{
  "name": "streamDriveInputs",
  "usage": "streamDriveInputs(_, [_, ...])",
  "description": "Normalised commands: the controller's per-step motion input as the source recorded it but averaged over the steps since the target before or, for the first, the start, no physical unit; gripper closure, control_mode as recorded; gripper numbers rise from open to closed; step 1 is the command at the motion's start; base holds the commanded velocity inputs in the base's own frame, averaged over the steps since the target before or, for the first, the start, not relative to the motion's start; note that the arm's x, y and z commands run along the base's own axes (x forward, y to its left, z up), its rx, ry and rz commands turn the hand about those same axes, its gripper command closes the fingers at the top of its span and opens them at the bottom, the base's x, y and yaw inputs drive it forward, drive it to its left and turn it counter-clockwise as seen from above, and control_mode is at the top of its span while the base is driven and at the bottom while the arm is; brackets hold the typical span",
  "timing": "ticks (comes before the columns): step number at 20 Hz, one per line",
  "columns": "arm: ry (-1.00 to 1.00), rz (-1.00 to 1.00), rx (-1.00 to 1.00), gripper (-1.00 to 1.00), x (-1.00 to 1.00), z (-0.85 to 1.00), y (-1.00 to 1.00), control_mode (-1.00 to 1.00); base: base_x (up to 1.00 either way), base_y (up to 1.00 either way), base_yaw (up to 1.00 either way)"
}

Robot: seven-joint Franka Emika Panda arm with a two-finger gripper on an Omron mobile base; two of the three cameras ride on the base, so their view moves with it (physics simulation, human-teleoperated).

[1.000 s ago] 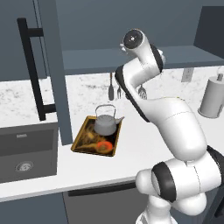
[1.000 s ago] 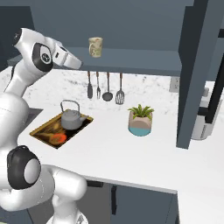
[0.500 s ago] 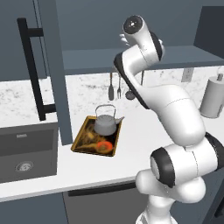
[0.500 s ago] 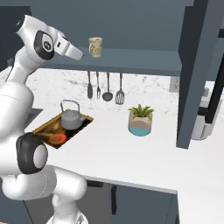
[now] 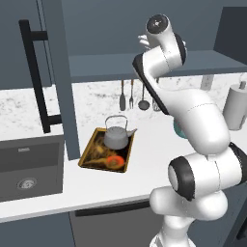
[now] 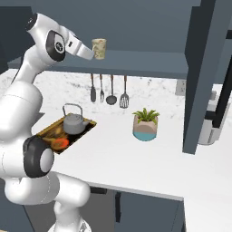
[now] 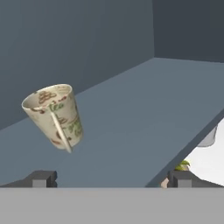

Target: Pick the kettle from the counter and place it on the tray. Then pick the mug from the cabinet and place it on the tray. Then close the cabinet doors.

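the kettle [image 5: 116, 136] is sitting upright inside the tray [image 5: 90, 151], toward its far end, and the tray is resting on the counter [image 5: 144, 159] just beside the dark sink basin [image 5: 29, 169]. a red-orange spot is showing on the tray floor in front of the kettle. the arm is reaching up to the open cabinet [image 6: 149, 27], with the gripper [image 6: 89, 53] pointing at the mug [image 6: 99, 48], which is standing on the cabinet shelf [image 6: 145, 65]. in the hand view the mug [image 7: 56, 115] is appearing tilted, up and to the left of centre, with its handle facing the camera; the two fingertips [image 7: 41, 178] are standing far apart at the bottom edge and are holding nothing, and the mug is lying beyond them, not between them. in the right base view the gripper is sitting just beside the mug; whether it is touching cannot be told. one of the cabinet doors [image 5: 34, 72] is hanging open at the left, its black bar handle [image 5: 34, 82] facing the camera, and another door [image 6: 204, 77] is standing open at the right. utensils [image 6: 108, 90] are hanging on the wall below the shelf, and a potted plant [image 6: 146, 124] is standing on the counter to the right of the tray.
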Motion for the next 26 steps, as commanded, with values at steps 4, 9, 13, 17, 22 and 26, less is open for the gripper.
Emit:
streamDriveInputs(4, [0.0,0.0,0.0,-1.0,0.18,-0.09,-0.07,-1.0,0.0,0.0,0.0])
streamDriveInputs(9, [0.0,0.09,0.0,-1.0,0.25,-0.05,0.0,-1.0,0.0,0.0,0.0])
streamDriveInputs(13, [0.0,0.15,0.0,-1.0,0.32,0.0,0.0,-1.0,0.0,0.0,0.0])
streamDriveInputs(17, [0.0,0.15,-0.01,-1.0,0.3,-0.08,0.0,-1.0,0.0,0.0,0.0])
streamDriveInputs(22, [0.0,0.08,-0.02,-1.0,0.31,-0.14,0.01,-1.0,0.0,0.0,0.0])
streamDriveInputs(26, [0.0,0.0,0.0,-1.0,0.37,-0.11,0.04,-1.0,0.0,0.0,0.0])
